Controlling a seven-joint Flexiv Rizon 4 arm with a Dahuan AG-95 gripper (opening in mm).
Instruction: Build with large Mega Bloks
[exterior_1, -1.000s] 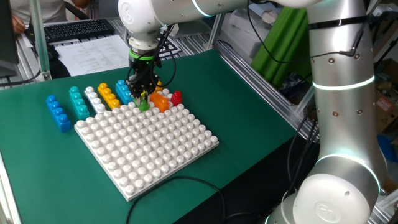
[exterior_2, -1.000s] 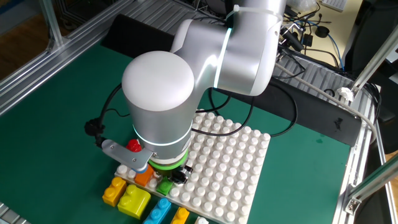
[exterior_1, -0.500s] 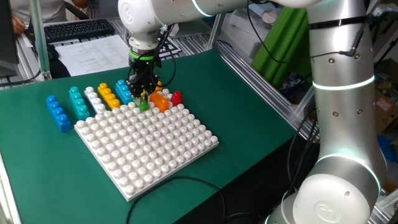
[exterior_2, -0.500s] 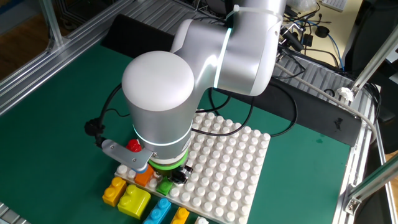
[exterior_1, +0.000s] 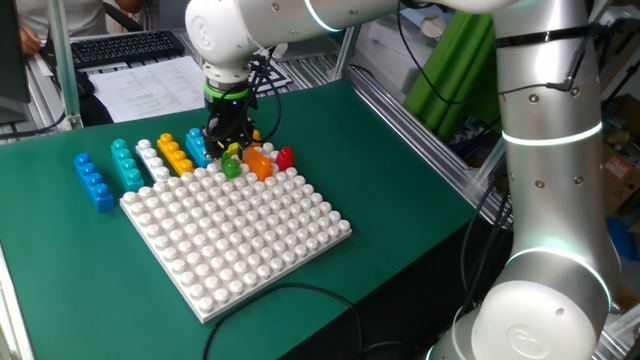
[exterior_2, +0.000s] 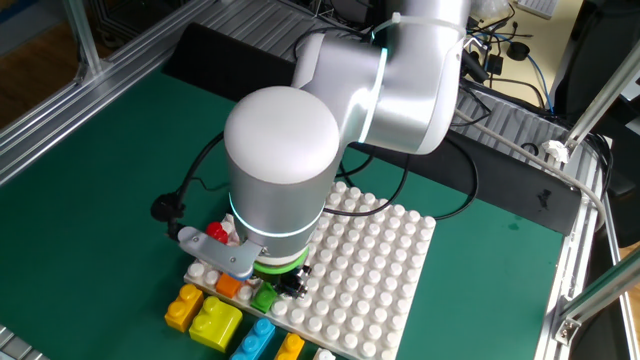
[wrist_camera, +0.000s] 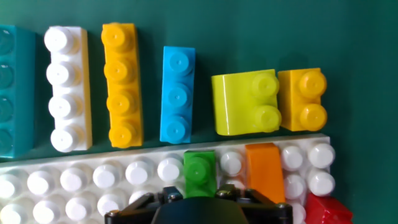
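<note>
On the baseplate (wrist_camera: 74, 180) edge, green brick (wrist_camera: 199, 172) beside orange brick (wrist_camera: 264, 174).

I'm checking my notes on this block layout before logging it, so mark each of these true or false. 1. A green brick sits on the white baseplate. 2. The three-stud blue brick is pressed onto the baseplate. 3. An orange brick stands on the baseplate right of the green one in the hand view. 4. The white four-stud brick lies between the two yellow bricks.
1. True: the green brick sits on the edge row of the white baseplate.
2. False: the three-stud blue brick lies on the green mat, off the baseplate.
3. True: the orange brick stands to its right, one stud between them.
4. False: the white four-stud brick lies between the teal brick and the long orange-yellow brick.
</note>
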